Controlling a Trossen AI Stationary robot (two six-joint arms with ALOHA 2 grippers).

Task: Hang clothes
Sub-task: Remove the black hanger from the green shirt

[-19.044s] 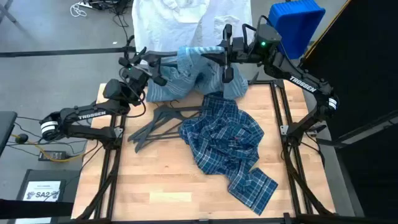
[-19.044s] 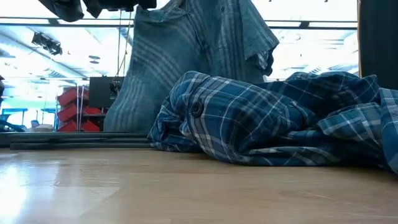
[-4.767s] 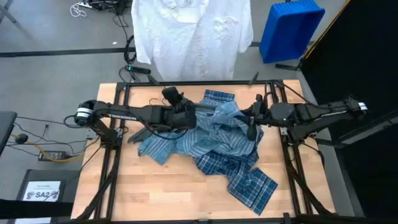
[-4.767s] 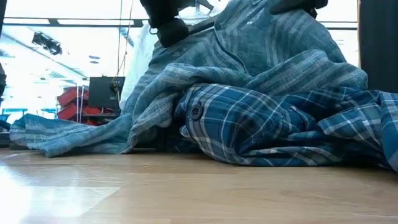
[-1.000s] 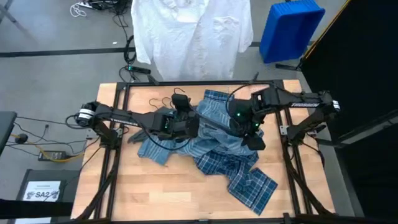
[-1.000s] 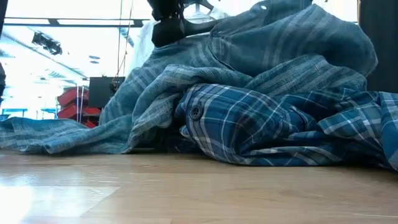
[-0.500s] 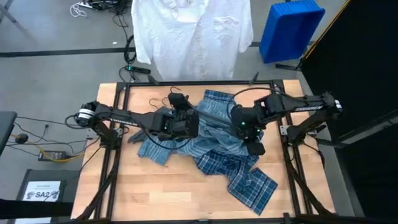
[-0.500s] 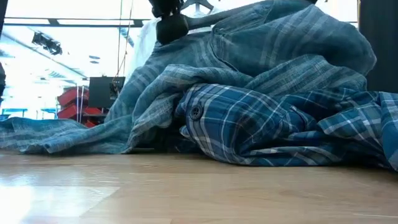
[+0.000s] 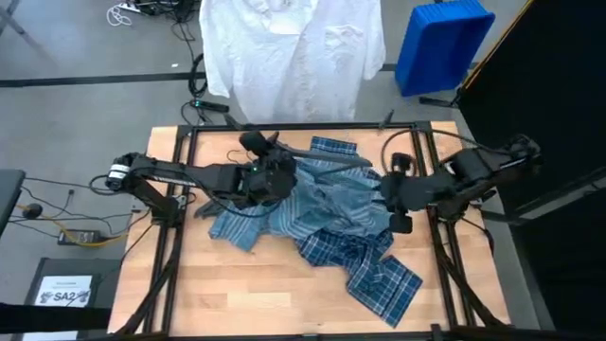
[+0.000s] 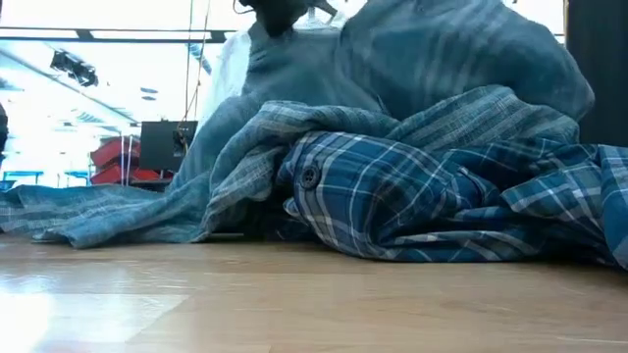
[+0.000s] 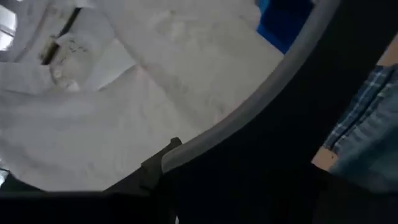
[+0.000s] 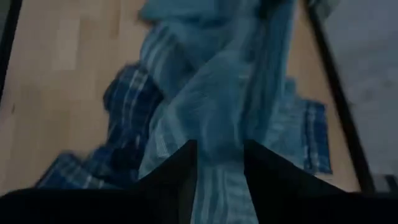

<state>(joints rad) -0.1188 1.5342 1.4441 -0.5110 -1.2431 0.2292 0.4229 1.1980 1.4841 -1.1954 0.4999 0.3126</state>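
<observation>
Nearest the front edge of the table (image 9: 256, 294), plaid shirt (image 9: 365, 260) crumpled, long axis running diagonally from front right toward centre, largely buried farther back. Draped over it, striped shirt (image 9: 322, 204), spread left to right across mid-table, collar end not discernible. Right gripper (image 9: 386, 201) at its right edge, fingers narrowly parted astride a fold. Left gripper (image 9: 275, 166) at its back left, holding a dark hanger. Beyond the table, white shirt (image 9: 289, 47) hanging, collar away.
</observation>
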